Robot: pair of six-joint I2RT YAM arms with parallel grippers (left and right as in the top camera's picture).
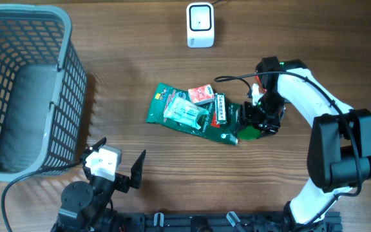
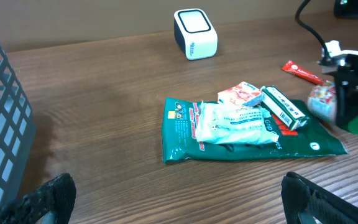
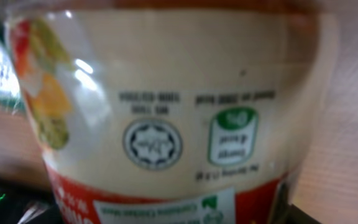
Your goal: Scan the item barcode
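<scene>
The cup (image 3: pixel 166 93) at the packet's (image 1: pixel 158 108) end is straddled by the right gripper (image 1: pixel 257 122); clamping cannot be told. The left gripper (image 1: pixel 118 158) is held apart.

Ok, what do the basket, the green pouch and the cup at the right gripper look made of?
The basket looks like moulded plastic, matte grey, going by its even lattice walls. The pouch seems to be thin printed plastic film: it lies flat with slight creases. The cup is probably plastic with a shiny printed wrap, judging by bright highlights on its curved wall.
</scene>
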